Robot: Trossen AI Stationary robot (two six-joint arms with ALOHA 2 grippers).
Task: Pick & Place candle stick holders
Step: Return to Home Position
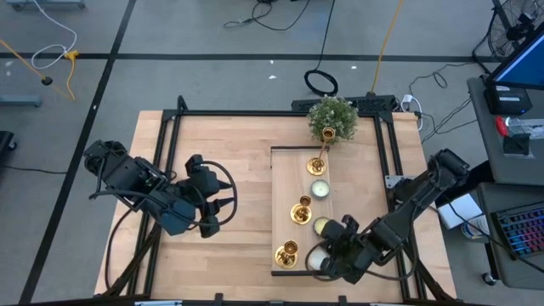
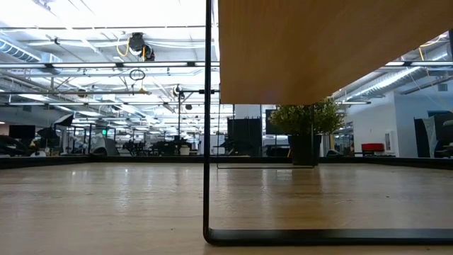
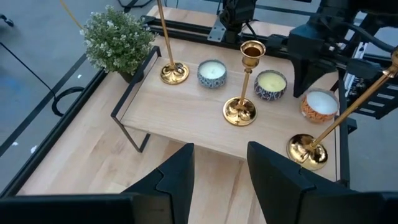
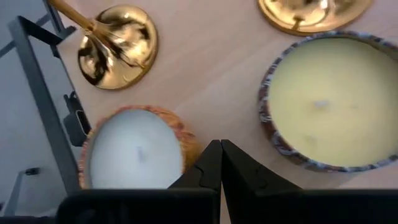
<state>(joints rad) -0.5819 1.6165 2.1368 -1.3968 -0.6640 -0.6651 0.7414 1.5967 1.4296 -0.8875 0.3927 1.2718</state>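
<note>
Wood tabletop (image 1: 221,144) carries a raised shelf (image 1: 285,183) toward 3 o'clock. Left end effector (image 3: 219,162) hangs open at 9 o'clock. Right end effector (image 4: 219,149), pinched closed and empty, hovers over the candle (image 4: 134,158) at the shelf's 6 o'clock end. Three gold holders (image 1: 300,212) stand along the shelf. They are likely rigid, slick and top-heavy, so best gripped low on the stem.
</note>
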